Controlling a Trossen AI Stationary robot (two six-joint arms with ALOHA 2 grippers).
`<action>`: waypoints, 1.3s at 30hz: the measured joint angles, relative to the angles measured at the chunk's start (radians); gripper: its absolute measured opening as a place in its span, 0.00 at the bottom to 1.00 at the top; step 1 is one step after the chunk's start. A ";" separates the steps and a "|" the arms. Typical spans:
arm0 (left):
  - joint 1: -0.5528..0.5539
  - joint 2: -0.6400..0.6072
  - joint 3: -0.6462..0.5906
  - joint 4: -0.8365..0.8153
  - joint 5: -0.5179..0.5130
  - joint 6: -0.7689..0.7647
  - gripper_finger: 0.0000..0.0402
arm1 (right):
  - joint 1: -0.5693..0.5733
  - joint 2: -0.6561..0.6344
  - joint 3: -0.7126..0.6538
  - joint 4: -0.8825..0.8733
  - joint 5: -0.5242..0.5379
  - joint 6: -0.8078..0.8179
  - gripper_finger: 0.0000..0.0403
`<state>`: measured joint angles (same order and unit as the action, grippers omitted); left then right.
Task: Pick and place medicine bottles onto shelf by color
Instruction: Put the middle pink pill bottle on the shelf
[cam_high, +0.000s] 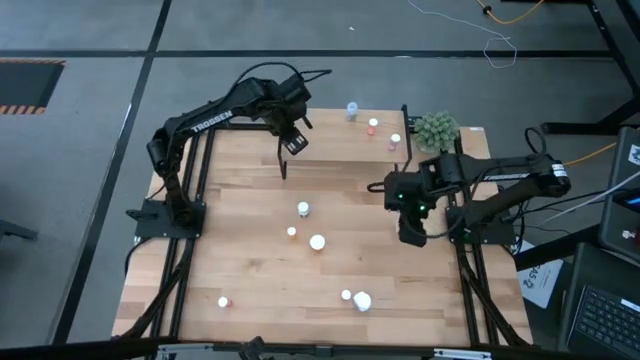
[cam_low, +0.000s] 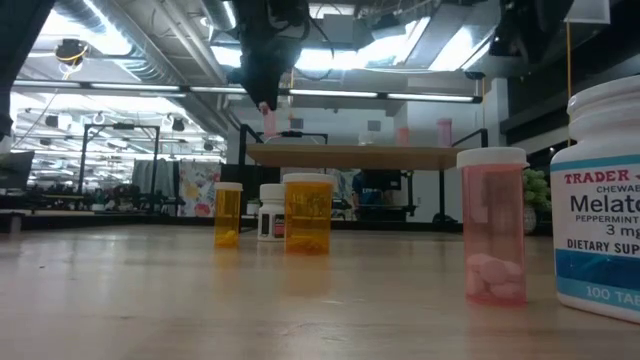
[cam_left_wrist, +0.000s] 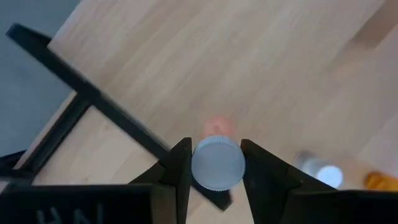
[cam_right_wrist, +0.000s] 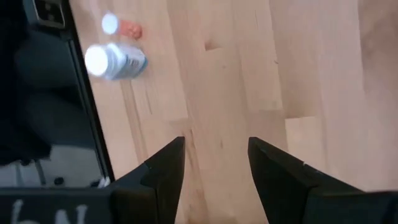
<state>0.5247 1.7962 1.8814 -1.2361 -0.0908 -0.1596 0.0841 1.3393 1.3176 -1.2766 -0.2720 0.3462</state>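
Wooden table (cam_high: 250, 260), bottles scattered; left gripper (cam_left_wrist: 215, 168) clamped on a pink white-capped bottle (cam_left_wrist: 217, 160) above the shelf (cam_low: 360, 155); right gripper (cam_right_wrist: 214, 162), fingers apart, empty over bare tabletop.

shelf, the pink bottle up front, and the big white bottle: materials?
Shelf: light board that looks like wood, matte, on thin black legs, probably metal.
Pink bottle: translucent tinted plastic by the look, since tablets show through; opaque white cap.
Big white bottle: opaque white plastic with a ribbed cap, as it seems, and a printed label with a slight sheen.
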 joint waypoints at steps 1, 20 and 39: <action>-0.005 0.002 0.000 0.000 -0.007 0.010 0.27 | 0.002 0.000 -0.013 0.019 0.000 0.016 0.44; -0.063 0.019 -0.001 0.013 -0.019 0.014 0.27 | 0.130 0.000 -0.049 0.069 0.045 0.073 0.44; -0.083 0.030 -0.001 0.017 -0.027 -0.014 0.27 | 0.183 0.000 -0.049 0.107 0.045 0.066 0.44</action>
<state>0.4419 1.8263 1.8809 -1.2186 -0.1177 -0.1738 0.2672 1.3396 1.2686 -1.1698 -0.2272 0.4123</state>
